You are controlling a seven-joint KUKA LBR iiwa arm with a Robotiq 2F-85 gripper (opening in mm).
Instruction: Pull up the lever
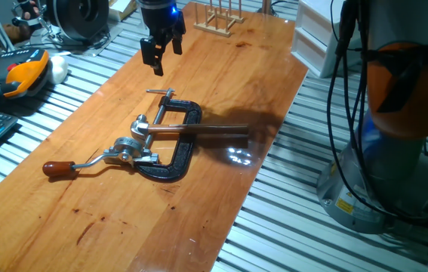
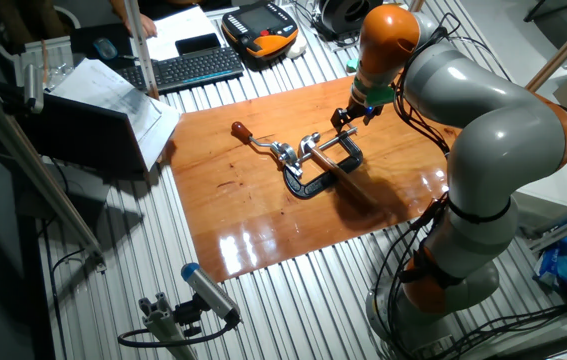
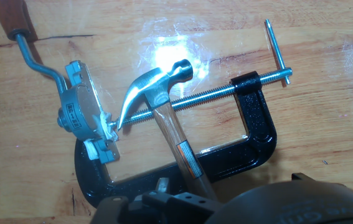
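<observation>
From one fixed view I see my gripper hanging above the wooden desk, clear of everything, its jaws parted with nothing between them. In the other fixed view the gripper sits off the far end of the clamp, apart from it.

The lever lies well away from the jaws, on the far side of the clamp from them. Its reddish-brown knob rests on the desk and the thin bent silver arm runs from it back to the silver mechanism. In the hand view the lever is up in the left corner, the knob cut off by the frame edge, the arm bending into the mechanism.

The black C-clamp grips that mechanism; its screw with the T-bar points toward the side nearer the jaws. A hammer lies across the clamp, its head against the screw just beside the mechanism, its brown handle stretching off sideways.

Beyond the jaws, at the desk's far edge, stands a small wooden rack.
</observation>
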